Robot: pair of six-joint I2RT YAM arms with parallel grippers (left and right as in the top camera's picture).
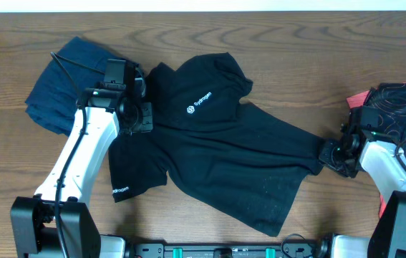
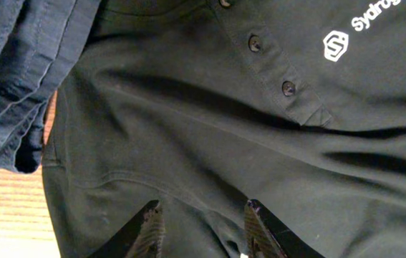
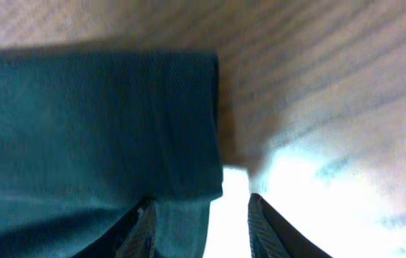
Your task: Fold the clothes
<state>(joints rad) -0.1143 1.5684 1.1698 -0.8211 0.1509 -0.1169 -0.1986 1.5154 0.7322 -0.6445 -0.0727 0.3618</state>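
Slippage is the main risk. The right gripper (image 1: 334, 153) sits with its jaws apart at the very tip of the black short-sleeved polo shirt (image 1: 224, 154), so closing there may catch only a thin edge that pulls free. The left gripper (image 1: 143, 117) is likewise released, jaws spread over the cloth below the button placket. It could pinch a double layer, or drag the folded navy garment (image 1: 63, 86) lying just beside it near the wooden bench's (image 1: 296, 50) far-left corner. The shirt lies rumpled across the middle of the bench, collar toward the far edge. A black garment with coral line pattern (image 1: 403, 107) sits at the right edge. White chest lettering (image 1: 200, 104) beside a hexagon mark seems to read "Sydrogen"; the small white print (image 1: 120, 190) on the sleeve is unreadable.
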